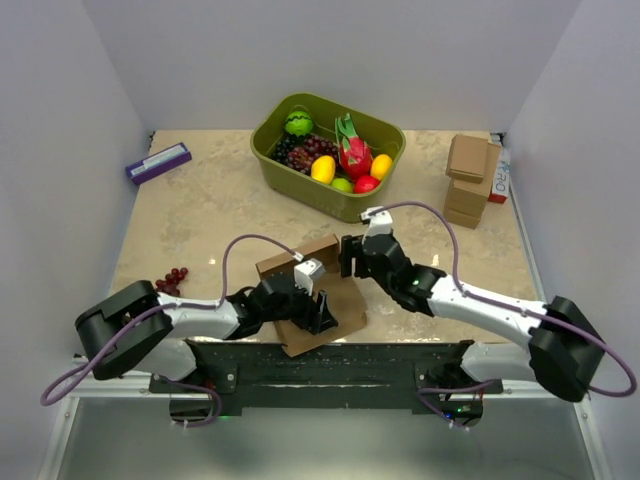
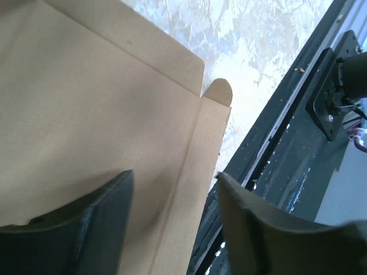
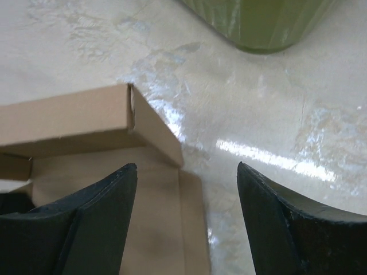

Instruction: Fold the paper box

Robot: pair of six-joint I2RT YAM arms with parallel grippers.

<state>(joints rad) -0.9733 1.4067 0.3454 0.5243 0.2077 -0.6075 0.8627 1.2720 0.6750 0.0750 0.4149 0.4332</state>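
Observation:
The paper box (image 1: 340, 300) is a brown cardboard mailer lying near the table's front edge, its far end folded up into a low wall (image 1: 298, 260). My left gripper (image 1: 322, 310) hovers over its near part, jaws open, with a creased side flap (image 2: 200, 149) and a small rounded tab (image 2: 219, 91) below. My right gripper (image 1: 350, 255) stands open at the box's far right corner. In the right wrist view the raised wall (image 3: 74, 117) and a flat panel (image 3: 160, 229) lie under the left finger (image 3: 86, 223), and nothing sits between the jaws.
A green bin (image 1: 305, 192) of toy fruit stands behind the box and shows at the top of the right wrist view (image 3: 264, 23). A stack of small cardboard boxes (image 1: 468, 180) is at the back right. A purple box (image 1: 158, 162) and loose grapes (image 1: 173, 278) lie left. The black rail (image 1: 330, 365) borders the near edge.

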